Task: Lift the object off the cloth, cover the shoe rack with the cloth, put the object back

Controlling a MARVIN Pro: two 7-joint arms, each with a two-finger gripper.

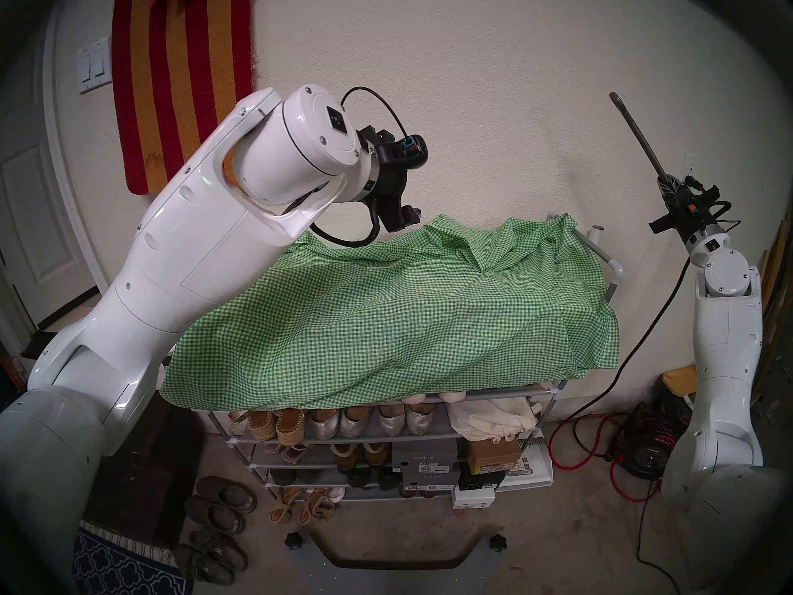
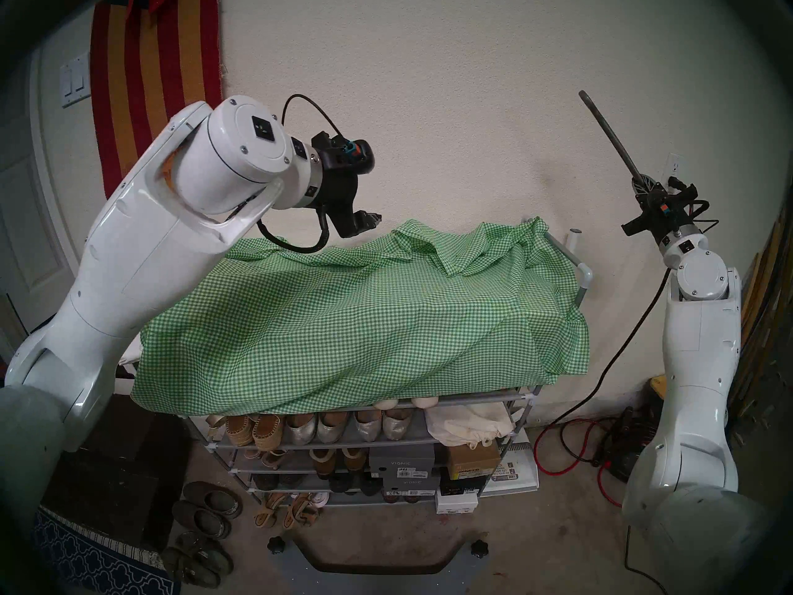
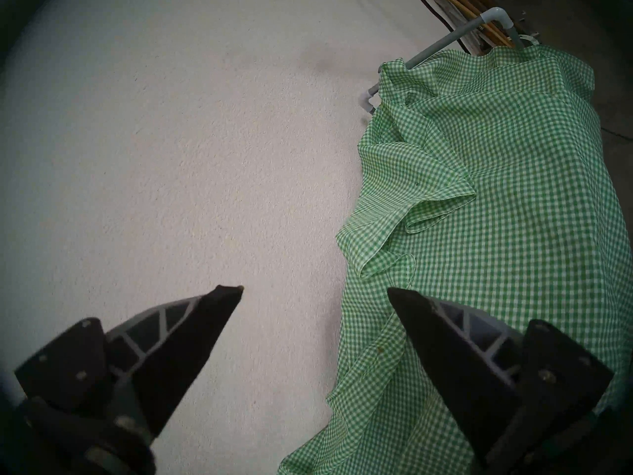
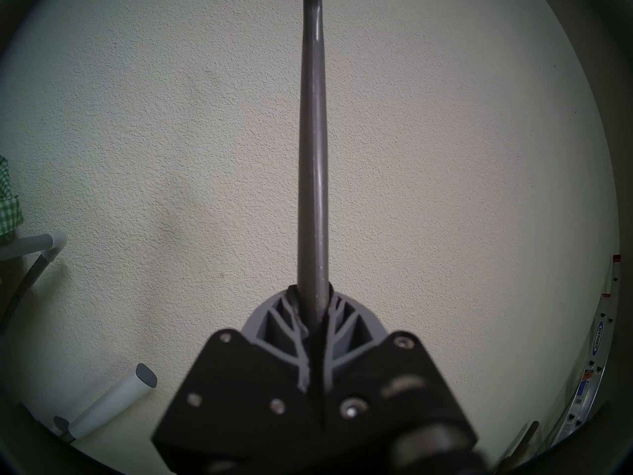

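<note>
Green-and-white gingham cloth [image 1: 386,315] lay draped over the top of the shoe rack [image 1: 493,394], bunched in folds along its upper edge at frame centre, directly right of and below the left gripper [image 1: 410,214], whose jaws stood wide apart and empty. Far right of frame, well apart from the rack, the right gripper [image 1: 663,186] was clamped on the lower end of the grey metal bar [image 1: 639,141]. Bar's long axis rose steeply toward upper left; that arm was nearer for the return.

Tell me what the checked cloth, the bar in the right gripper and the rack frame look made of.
Cloth: thin woven fabric, matte; it drapes and creases softly.
Bar: likely metal, dull grey with a faint sheen line.
Rack frame: grey tubes, probably painted metal, with white, plastic-looking joints.
</note>
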